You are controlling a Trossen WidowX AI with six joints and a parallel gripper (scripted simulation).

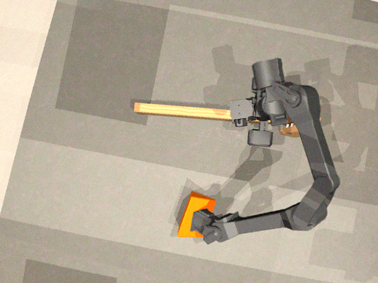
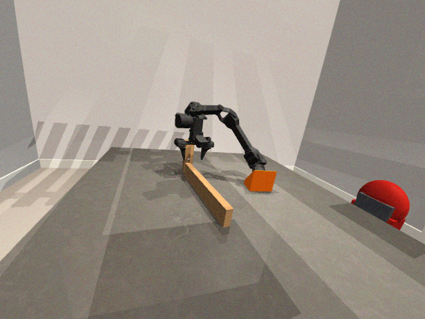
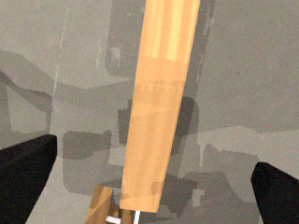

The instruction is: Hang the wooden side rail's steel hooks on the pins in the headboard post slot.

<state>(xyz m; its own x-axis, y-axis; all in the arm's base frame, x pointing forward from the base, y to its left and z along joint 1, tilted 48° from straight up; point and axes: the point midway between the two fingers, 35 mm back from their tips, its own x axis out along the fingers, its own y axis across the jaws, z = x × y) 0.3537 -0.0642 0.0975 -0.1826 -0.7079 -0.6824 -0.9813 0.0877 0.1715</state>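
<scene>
The wooden rail (image 1: 178, 110) (image 2: 207, 193) (image 3: 156, 117) lies along the table, standing on its narrow edge. Its hook end is beside the upright post (image 1: 289, 131) (image 2: 189, 151) (image 3: 97, 205). At the bottom of the wrist view a light steel hook (image 3: 137, 217) sticks out from the rail's end, and a pin (image 3: 113, 219) shows in the post's slot. The hook appears outside the slot; the second hook is not clear. My gripper (image 2: 193, 159) (image 3: 159, 160) is open and empty, above the rail near its hook end, with one finger on each side of the rail.
The arm's base stands on an orange wedge block (image 1: 188, 221) (image 2: 262, 181), to one side of the rail. A red ball-like object (image 2: 384, 199) with a dark panel (image 2: 374, 206) is at the right edge of the exterior view. Shadow bands cross the table.
</scene>
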